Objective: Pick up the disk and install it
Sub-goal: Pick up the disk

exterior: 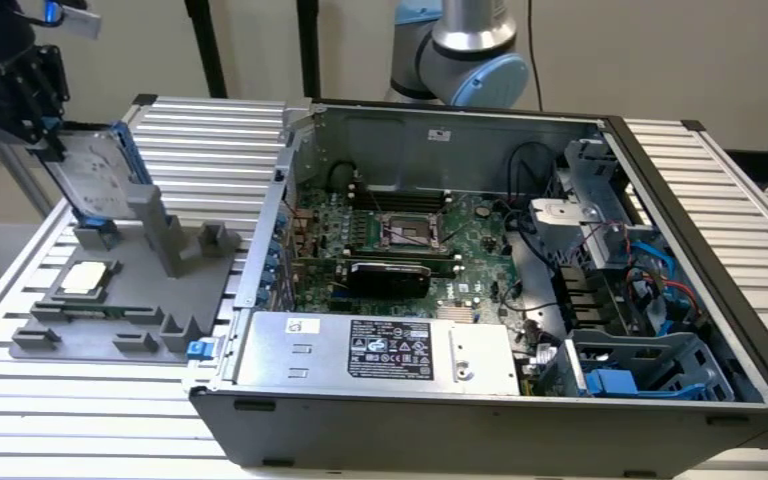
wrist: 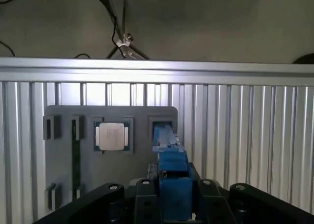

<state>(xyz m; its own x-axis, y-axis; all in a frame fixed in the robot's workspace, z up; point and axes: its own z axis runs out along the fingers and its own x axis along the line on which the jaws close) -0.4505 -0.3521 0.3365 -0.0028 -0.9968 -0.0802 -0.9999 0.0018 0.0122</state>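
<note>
- One view first, the exterior: our gripper (exterior: 48, 140) is clamped on the upright disk (exterior: 97, 185) by its top edge. The disk's foot is at the grey holder (exterior: 157, 300), well apart from the computer case (exterior: 398, 420).
- Wrist view: the disk's blue edge sits between the jaws (pick-up in hand, we judge); clearing the slot calls for a straight lift.

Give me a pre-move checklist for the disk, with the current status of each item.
1. Gripper shut on the disk: ok, its blue carrier sits between the jaws.
2. Disk upright: ok.
3. Disk's lower end clear of the grey fixture: cannot tell.
4. Computer case open on top: ok.
5. Drive cage free to take it: cannot tell; a blue part sits there.
</note>
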